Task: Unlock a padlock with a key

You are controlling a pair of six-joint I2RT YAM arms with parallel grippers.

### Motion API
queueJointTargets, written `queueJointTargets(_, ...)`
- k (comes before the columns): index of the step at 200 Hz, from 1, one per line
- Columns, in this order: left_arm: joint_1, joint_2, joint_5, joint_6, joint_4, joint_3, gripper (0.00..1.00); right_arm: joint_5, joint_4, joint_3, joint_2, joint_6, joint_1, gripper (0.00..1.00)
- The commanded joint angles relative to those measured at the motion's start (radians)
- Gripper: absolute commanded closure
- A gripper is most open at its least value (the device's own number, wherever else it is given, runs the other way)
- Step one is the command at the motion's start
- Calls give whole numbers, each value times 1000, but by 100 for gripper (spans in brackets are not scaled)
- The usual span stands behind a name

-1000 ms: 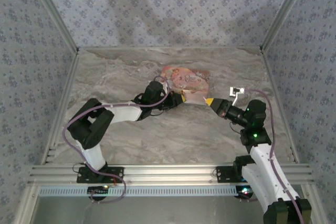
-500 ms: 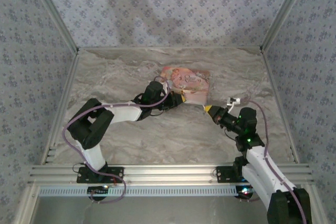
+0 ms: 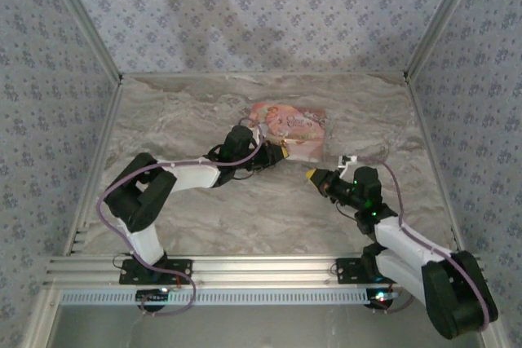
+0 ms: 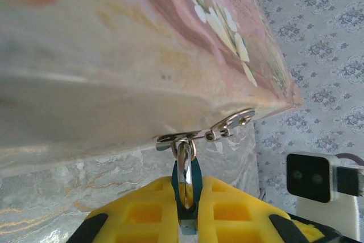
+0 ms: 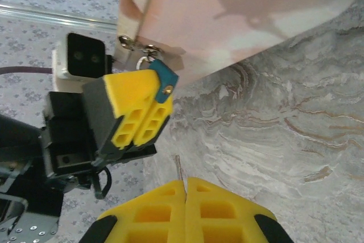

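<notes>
A small teal padlock hangs by its silver shackle from the metal hasp of a pink box. My left gripper is shut on the padlock's body at the box's near edge. In the right wrist view the same padlock sticks out of the left gripper below the box. My right gripper is shut on a key, whose thin metal blade pokes out from between the pads. The blade's tip is a short way from the padlock and not touching it. From above, the right gripper lies just right of the left gripper.
The marble-patterned table top is bounded by patterned walls with metal corner posts. An aluminium rail runs along the near edge by the arm bases. The right wrist camera shows in the left wrist view.
My right arm has swung left and lower, carrying the key closer to the left gripper and the padlock. The left arm and the box have stayed still.
</notes>
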Motion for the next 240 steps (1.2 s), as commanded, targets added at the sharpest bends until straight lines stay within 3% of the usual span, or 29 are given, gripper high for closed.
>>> queueJointTargets(1, 8, -41, 32, -25, 77, 36, 90, 21, 124, 23, 77, 8, 13, 100)
queueJointTargets(57, 8, -39, 45, -39, 94, 33, 90, 20, 278, 76, 245, 3, 54, 100)
queueJointTargets(162, 8, -28, 57, -66, 131, 27, 90, 12, 416, 123, 383, 14, 75, 100)
queueJointTargets(240, 8, -27, 58, -72, 145, 16, 90, 15, 421, 144, 421, 12, 78, 100)
